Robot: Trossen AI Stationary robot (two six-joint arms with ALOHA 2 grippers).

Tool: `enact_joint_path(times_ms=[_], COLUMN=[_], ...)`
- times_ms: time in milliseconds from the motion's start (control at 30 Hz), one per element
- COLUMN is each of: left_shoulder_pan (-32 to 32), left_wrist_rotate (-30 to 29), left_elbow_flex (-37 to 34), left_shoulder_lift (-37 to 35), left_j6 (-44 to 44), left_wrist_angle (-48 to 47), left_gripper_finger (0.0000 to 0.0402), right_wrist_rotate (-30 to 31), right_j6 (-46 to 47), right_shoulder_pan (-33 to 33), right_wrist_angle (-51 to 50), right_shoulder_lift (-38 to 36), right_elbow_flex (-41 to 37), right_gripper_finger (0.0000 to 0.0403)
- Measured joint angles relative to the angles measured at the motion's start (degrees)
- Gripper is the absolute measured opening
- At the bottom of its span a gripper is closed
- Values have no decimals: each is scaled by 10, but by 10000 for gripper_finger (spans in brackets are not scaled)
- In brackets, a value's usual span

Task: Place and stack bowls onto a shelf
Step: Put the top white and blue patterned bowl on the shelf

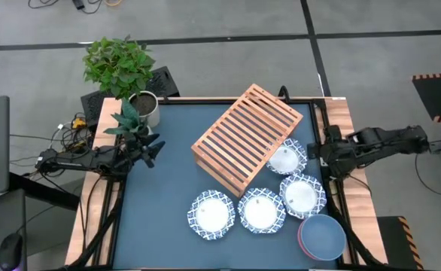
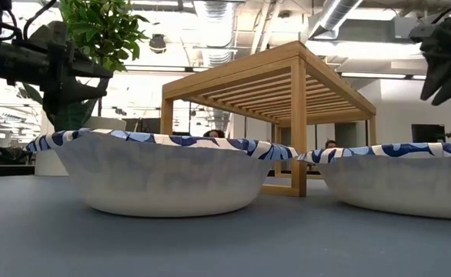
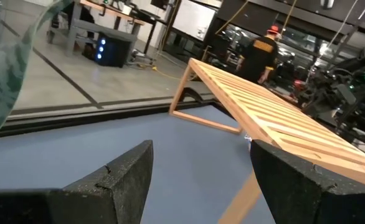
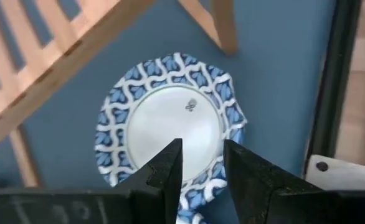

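Observation:
The light-brown slatted shelf (image 1: 244,139) stands askew in the middle of the blue tabletop on its legs. Several blue-and-white patterned bowls rest on the table near it: one by the shelf's right corner (image 1: 287,159) and three in a row (image 1: 303,194), (image 1: 261,210), (image 1: 211,214). A plain blue bowl (image 1: 323,235) sits in a pink-red one (image 1: 302,239) at the near right corner. No green bowl shows. My right gripper (image 1: 317,150) hovers open with a narrow gap above the corner bowl (image 4: 170,121). My left gripper (image 1: 152,150) waits wide open (image 3: 201,158) at the table's left, facing the shelf (image 3: 276,118).
A potted plant (image 1: 134,90) stands at the far left corner, close to my left arm. Black frame rails (image 1: 333,203) run along the table's right edge. Bare tabletop (image 1: 164,188) lies left of the shelf. People show in the room beyond (image 3: 261,50).

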Motion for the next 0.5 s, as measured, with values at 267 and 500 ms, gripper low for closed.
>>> enact_joint_path(times_ms=[267, 500], left_shoulder_pan=[0, 0], left_wrist_rotate=[-16, -21], left_elbow_flex=[0, 0], left_shoulder_lift=[0, 0], left_j6=[0, -9], left_wrist_angle=[0, 0], left_gripper_finger=[253, 253], right_wrist_rotate=[-89, -136], right_j6=[-140, -297], right_shoulder_pan=[-89, -170], right_wrist_angle=[28, 61], right_shoulder_lift=[49, 97], right_elbow_flex=[0, 0], right_gripper_finger=[129, 147])
